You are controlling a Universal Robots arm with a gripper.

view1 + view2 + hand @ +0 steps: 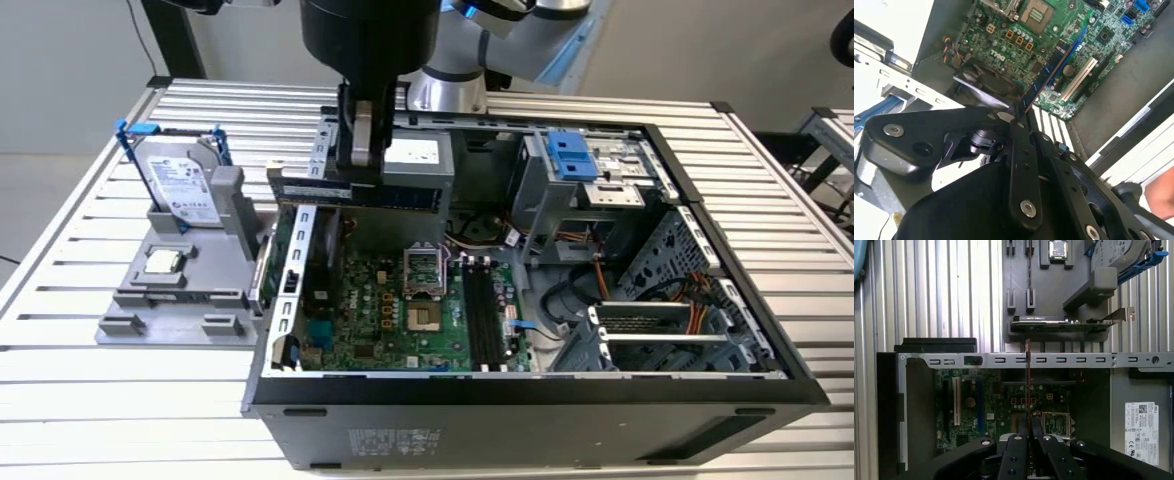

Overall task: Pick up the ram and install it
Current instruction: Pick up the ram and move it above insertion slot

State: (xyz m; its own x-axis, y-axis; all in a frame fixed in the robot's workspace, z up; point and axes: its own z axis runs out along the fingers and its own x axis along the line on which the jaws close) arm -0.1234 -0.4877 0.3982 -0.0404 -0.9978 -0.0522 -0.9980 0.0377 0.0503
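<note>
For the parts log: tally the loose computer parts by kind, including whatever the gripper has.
ram: 1, held in the gripper
hard drive: 1
processor chip: 1
expansion card: 1
Total: 4

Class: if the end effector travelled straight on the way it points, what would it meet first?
The end effector points down; its held ram would probably reach the motherboard first, though depth is unclear and the case rim lies close.

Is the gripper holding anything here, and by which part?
Yes: the gripper pinches the ram across its flat faces, at the upper long edge near mid-length.
</note>
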